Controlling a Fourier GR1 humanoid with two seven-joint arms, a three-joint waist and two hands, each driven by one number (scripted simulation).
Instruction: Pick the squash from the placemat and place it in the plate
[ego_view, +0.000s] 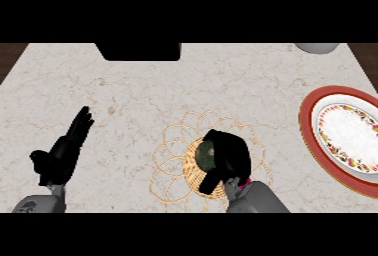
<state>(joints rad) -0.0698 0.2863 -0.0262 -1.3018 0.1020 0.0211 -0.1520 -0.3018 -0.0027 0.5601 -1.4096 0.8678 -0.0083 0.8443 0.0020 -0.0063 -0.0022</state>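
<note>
A dark green squash (204, 154) lies at the middle of a woven, lacy-edged placemat (173, 160) near the counter's front. My right hand (229, 159) covers most of it, fingers curled over its top and thumb at its near side. Only the squash's left part shows. The plate (325, 107), red-rimmed with a white, flower-patterned middle, sits at the right edge and is cut off by the view. My left hand (65, 149) rests open at the lower left, fingers straight and pointing away from me.
A black object (139, 51) stands at the counter's far edge, left of centre. Part of a white vessel (319, 47) shows at the far right corner. Dark wood borders the counter at both upper corners.
</note>
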